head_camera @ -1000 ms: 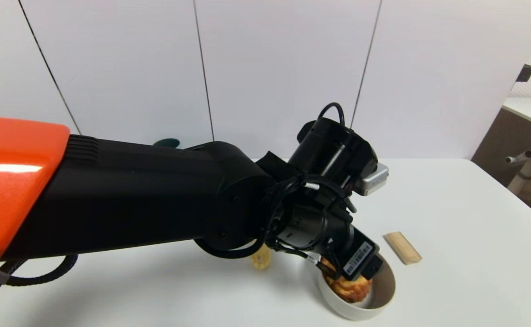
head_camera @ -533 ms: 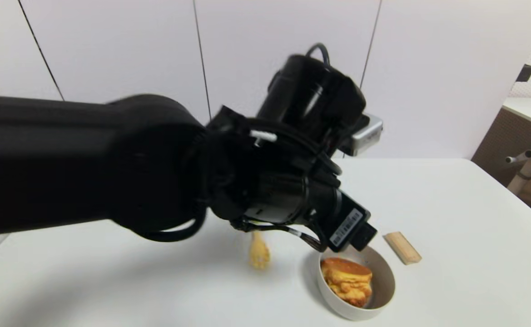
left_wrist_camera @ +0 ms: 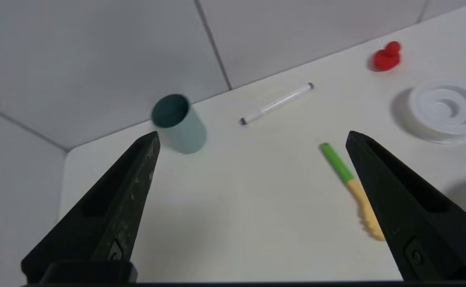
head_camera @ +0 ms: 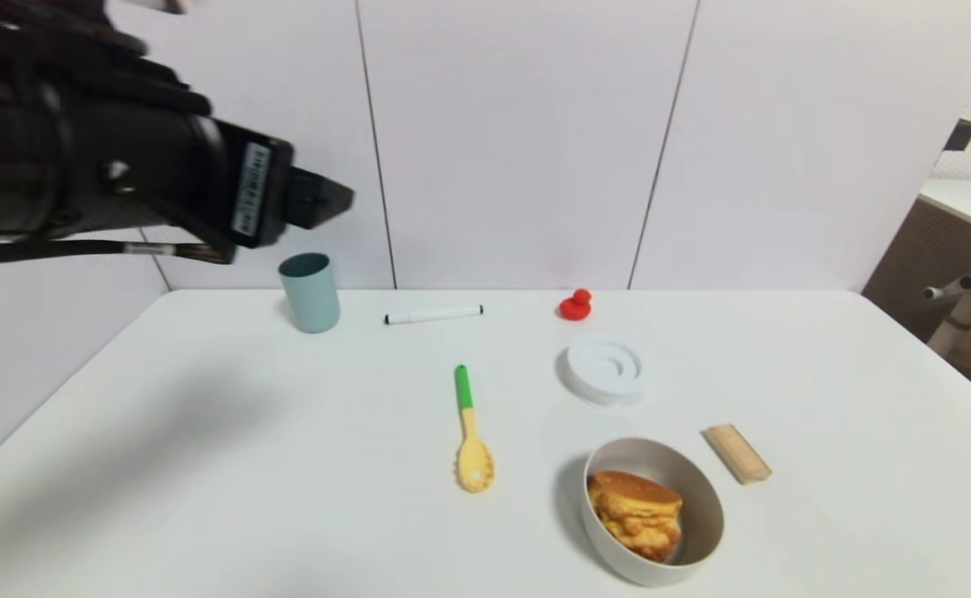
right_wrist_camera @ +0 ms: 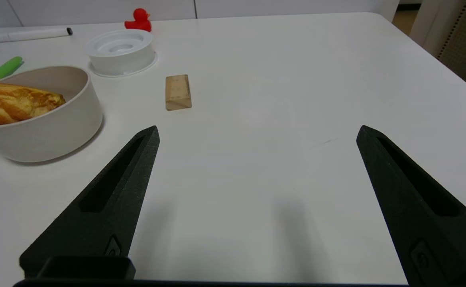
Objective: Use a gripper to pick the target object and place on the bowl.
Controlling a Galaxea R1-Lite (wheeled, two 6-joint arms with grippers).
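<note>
The golden-brown cream-puff bun [head_camera: 635, 513] lies inside the beige-grey bowl [head_camera: 705, 498] at the table's near right; both also show in the right wrist view, bun [right_wrist_camera: 13, 107] in bowl [right_wrist_camera: 53, 131]. My left gripper [head_camera: 319, 199] is raised high at the far left, well away from the bowl. In the left wrist view it [left_wrist_camera: 252, 137] is open and empty above the table. My right gripper [right_wrist_camera: 256, 133] is open and empty, low over bare table to the right of the bowl; it is out of the head view.
On the white table [head_camera: 203, 457]: a teal cup [head_camera: 310, 291], a white marker [head_camera: 433, 315], a red duck [head_camera: 575, 305], a white ringed dish [head_camera: 604, 370], a yellow spoon with green handle [head_camera: 470, 432] and a tan wooden block [head_camera: 736, 453] beside the bowl.
My left gripper has let go of the bun in the bowl, then risen and swung far to the left. The bun stays in the bowl.
</note>
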